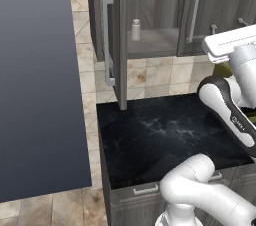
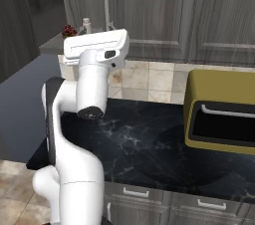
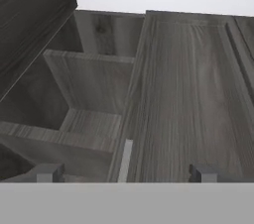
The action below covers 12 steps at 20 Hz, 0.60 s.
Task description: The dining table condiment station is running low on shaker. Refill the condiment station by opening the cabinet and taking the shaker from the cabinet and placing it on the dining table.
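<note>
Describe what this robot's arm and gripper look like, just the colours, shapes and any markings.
The arm is built of glossy white, rounded tubular segments with dark grey to black bands at the joints. One forearm segment carries small dark lettering, too small to read. The hand is a flat, white rectangular block with a dark recess on its side. The gripper ends in two small, square grey fingertips. No cables show.

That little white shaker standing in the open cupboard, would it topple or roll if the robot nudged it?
Probably yes. The shaker stands upright, tall and narrow, so a side push would likely tip it. Being cylindrical, it could then roll along the shelf. It looks small, so probably light.
</note>
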Tool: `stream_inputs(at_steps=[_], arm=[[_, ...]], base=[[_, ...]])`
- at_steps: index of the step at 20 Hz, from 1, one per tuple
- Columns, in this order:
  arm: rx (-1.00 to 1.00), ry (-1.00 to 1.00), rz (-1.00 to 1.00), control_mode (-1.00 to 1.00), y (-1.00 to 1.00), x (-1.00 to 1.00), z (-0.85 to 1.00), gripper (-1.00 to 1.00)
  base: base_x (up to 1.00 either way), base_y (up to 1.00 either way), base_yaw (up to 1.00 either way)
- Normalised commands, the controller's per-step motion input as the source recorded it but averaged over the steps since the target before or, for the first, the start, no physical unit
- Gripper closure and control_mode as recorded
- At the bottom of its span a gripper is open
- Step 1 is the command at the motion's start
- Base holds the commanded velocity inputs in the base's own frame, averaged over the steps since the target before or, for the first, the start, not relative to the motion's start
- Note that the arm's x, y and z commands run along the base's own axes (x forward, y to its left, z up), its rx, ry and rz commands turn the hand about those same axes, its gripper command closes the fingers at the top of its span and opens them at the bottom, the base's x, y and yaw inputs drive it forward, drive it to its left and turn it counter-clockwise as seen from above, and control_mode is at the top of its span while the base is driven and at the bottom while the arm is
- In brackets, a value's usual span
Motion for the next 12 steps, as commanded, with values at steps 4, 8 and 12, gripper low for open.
stream_inputs(at_steps=[4, 8, 12], arm=[[0.03, 0.02, 0.0, -1.0, 0.2, 0.05, 0.25, -1.0], [0.01, 0.0, 0.0, -1.0, 0.24, 0.1, 0.05, -1.0], [0.02, 0.0, 0.0, -1.0, 0.21, 0.07, 0.0, -1.0]], base=[[0.0, 0.0, 0.0], [0.0, 0.0, 0.0], [0.0, 0.0, 0.0]])
